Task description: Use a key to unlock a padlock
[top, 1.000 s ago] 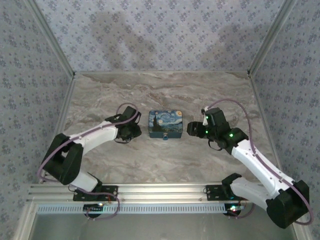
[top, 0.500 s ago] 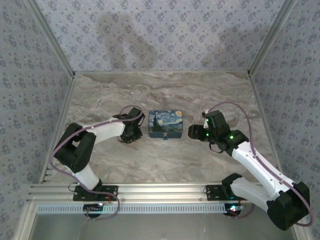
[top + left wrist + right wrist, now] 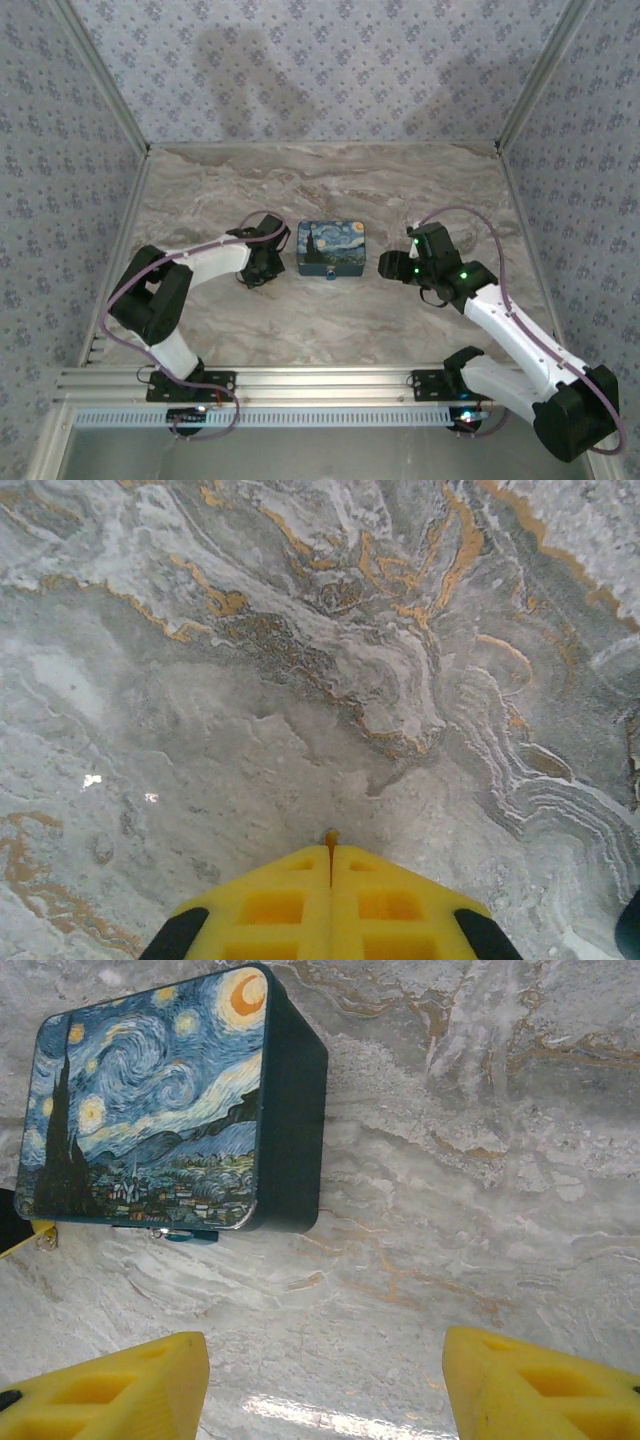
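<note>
Our left pincer [image 3: 332, 865] points down at the marble tabletop [image 3: 330, 180], just left of the painted box [image 3: 331, 247]. Its yellow fingers are pressed together. A tiny orange tip [image 3: 330, 836] pokes out where they meet, and we cannot tell what it is. Our right pincer [image 3: 325, 1375] is on the other side of the box, with its fingers spread wide over the tabletop. The little blue padlock [image 3: 186, 1235] sits at the front of the box, on the side near our arms.
</note>
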Available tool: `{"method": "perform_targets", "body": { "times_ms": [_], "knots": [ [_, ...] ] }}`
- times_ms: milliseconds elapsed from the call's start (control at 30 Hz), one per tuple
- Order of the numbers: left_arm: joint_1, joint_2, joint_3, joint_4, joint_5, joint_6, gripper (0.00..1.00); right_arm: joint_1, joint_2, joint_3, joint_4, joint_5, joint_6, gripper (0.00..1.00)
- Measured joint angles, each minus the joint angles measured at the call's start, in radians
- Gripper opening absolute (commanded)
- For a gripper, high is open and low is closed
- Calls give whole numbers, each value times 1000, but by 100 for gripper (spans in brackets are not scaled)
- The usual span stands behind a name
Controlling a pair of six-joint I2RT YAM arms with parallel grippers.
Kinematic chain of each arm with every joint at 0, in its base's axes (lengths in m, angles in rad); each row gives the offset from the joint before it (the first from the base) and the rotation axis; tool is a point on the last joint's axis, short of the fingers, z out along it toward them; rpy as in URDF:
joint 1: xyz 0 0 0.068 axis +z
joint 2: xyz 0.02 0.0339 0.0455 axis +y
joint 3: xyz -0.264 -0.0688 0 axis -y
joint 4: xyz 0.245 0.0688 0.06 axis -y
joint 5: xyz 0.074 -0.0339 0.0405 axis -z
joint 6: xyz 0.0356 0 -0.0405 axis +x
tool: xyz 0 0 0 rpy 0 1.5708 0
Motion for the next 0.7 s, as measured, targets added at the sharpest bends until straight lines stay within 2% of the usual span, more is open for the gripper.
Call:
{"method": "perform_targets", "body": {
  "times_ms": [133, 167, 333, 467, 700],
  "knots": [
    [0, -7, 0, 2, 8, 1, 2, -3, -5, -5, 0, 0, 5, 65],
    [-2, -10, 0, 2, 10, 3, 8, -3, -6, -6, 0, 0, 5, 65],
    [-6, -51, 0, -17, 21, 15, 26, -3, -8, -6, 7, 0, 7, 66],
    [-9, -74, 0, -21, 26, 18, 32, -3, -9, -17, 16, 0, 10, 66],
    [-43, -77, 0, -36, 26, 17, 34, -3, -18, -26, 16, 0, 10, 66]
  ]
}}
